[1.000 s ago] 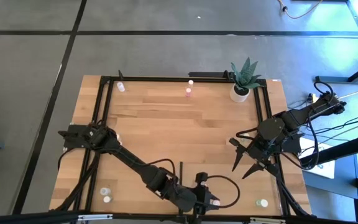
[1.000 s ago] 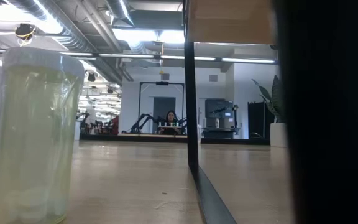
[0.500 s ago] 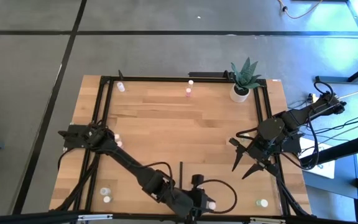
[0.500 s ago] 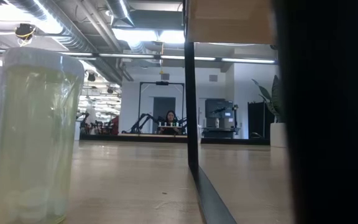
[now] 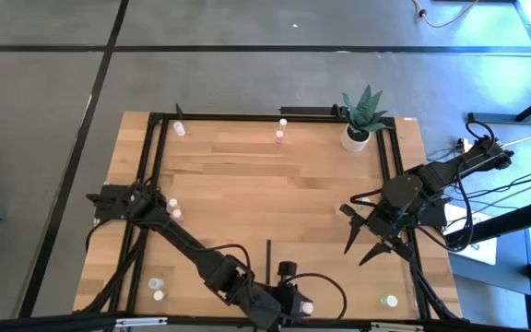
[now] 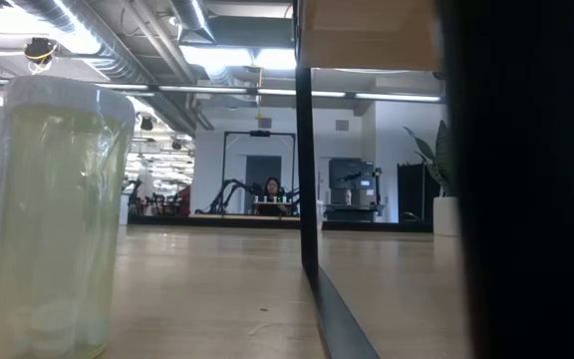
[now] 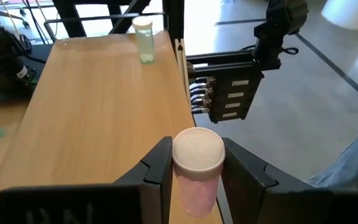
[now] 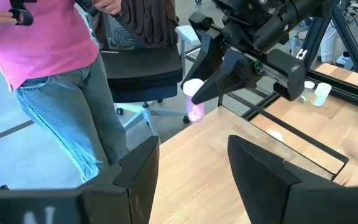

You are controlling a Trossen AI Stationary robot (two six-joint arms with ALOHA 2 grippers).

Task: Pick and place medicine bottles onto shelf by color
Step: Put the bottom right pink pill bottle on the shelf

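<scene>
Clearly the left gripper (image 7: 194,180) is clamped on a pink medicine bottle (image 7: 197,168), held at the table's near edge (image 5: 192,318), beside a thin dark upright strip (image 5: 269,254). Out at the right side, the right gripper (image 5: 367,242) waits with its fingers apart, holding nothing. Most of the job looks undone: bottles remain scattered at the far edge (image 5: 280,137), left side (image 5: 175,213) and near corners (image 5: 157,283). I cannot make out the shelf.
</scene>
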